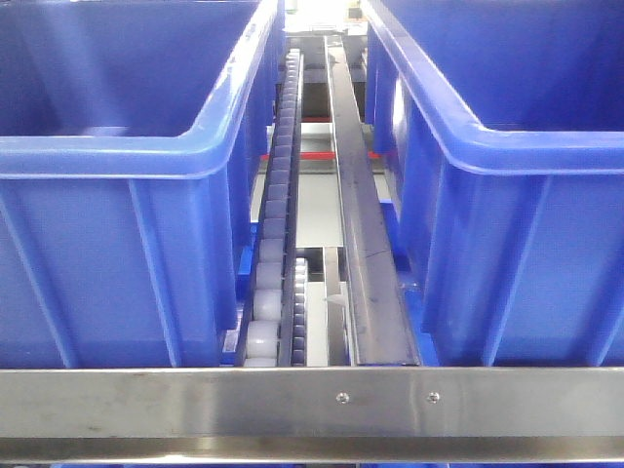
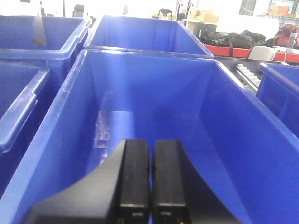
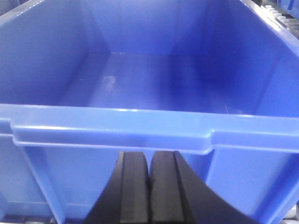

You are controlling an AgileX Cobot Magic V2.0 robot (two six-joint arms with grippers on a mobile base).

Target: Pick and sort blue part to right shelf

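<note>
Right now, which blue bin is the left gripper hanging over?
The nearest bin, whose empty floor shows directly beyond the shut left gripper; the other bins sit behind and beside it.

Steel right shelf (image 1: 292, 402), blue bins (image 1: 107, 156)

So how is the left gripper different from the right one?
The left gripper hangs over the inside of a blue bin, above its floor; the right gripper sits outside a blue bin, lower than its front rim. Both have black fingers pressed together, holding nothing.
</note>
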